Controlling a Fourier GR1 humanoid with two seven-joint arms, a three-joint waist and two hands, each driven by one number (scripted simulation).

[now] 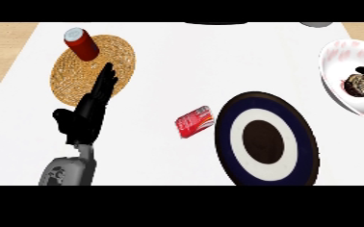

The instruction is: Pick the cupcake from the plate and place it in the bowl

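The cupcake (355,85), dark brown with a pale, speckled top, lay inside the white bowl (332,72) at the counter's (199,62) right edge. The dark plate (231,139) with its white ring stood bare nearby, a small red packet (195,122) just beside its left rim. The left robot hand (89,110) rested open, fingers straight, over a woven mat (92,72) holding a red can (82,43).

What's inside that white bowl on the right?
A dark cupcake sits inside the white bowl. The picture's edge cuts off part of both.
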